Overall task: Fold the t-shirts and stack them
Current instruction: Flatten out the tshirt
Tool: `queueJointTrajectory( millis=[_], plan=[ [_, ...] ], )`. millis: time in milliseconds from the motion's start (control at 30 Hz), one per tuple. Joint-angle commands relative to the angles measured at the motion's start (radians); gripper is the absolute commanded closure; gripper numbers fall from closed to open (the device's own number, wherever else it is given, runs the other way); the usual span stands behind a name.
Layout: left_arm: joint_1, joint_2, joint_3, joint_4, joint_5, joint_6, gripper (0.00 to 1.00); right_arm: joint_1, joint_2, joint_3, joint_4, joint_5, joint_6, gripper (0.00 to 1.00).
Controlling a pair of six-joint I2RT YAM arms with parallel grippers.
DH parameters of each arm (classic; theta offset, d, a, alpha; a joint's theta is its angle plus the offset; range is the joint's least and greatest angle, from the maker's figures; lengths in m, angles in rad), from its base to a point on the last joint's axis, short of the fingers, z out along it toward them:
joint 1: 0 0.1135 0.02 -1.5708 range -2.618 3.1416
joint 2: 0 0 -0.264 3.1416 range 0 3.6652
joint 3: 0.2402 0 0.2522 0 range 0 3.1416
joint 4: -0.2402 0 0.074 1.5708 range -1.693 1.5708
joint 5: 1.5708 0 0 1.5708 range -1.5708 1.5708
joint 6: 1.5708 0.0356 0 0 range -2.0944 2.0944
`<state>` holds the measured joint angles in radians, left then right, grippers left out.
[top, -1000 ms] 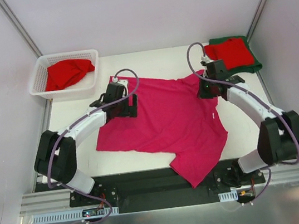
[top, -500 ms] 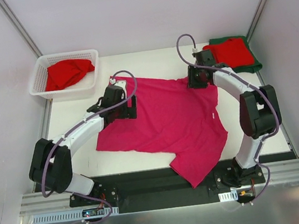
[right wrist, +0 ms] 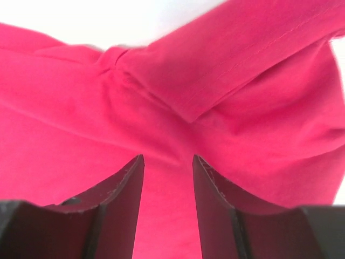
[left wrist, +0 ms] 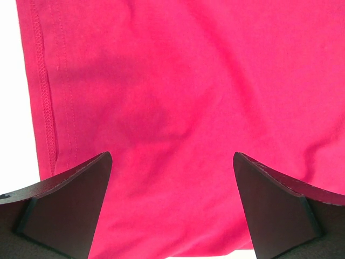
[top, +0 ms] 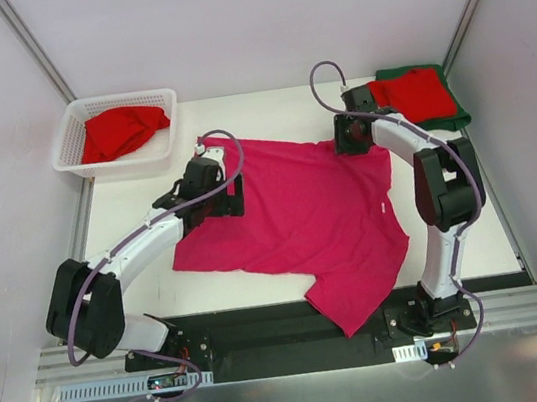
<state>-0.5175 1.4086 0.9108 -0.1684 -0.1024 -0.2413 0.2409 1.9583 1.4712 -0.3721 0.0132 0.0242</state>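
Magenta t-shirt [top: 301,216] is spread mostly flat on the white surface [top: 161,290], centre. Its near corner hangs over the near edge onto the black base rail.

Left claw [top: 229,195] is over the shirt's far-left part and released, jaws spread wide. In the wrist view there is only pink cloth between the fingers. The stitched hem [left wrist: 46,108] runs down the left side, with bare surface just beyond it.

Right claw [top: 348,138] is at the shirt's far-right corner. The jaws are parted part-way with a clear gap, and nothing is pinched between the fingers. Pink cloth lies under and ahead of them. A folded-over sleeve [right wrist: 232,59] with a stitched edge lies just past the fingertips, and the cloth around it is wrinkled.

A crumpled red t-shirt [top: 122,132] is in the white lattice basket [top: 64,151], far left. A folded red t-shirt [top: 415,96] is stacked on a dark green t-shirt [top: 453,119], far right, just beside the right claw.
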Motion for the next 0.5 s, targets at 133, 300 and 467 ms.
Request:
queueJointTrajectory(
  millis=[133,300,467],
  plan=[
    [-0.009,-0.045,-0.020,0.015,-0.031,-0.015,0.04,-0.018,0.022,0.092,-0.034,0.068,-0.047,0.55],
    [-0.009,-0.046,-0.023,0.017,-0.037,-0.013,0.04,-0.026,0.048,0.110,-0.054,0.064,-0.047,0.55],
    [-0.009,-0.048,-0.029,0.017,-0.042,-0.015,0.04,-0.031,0.071,0.116,-0.054,0.044,-0.046,0.55]
  ],
)
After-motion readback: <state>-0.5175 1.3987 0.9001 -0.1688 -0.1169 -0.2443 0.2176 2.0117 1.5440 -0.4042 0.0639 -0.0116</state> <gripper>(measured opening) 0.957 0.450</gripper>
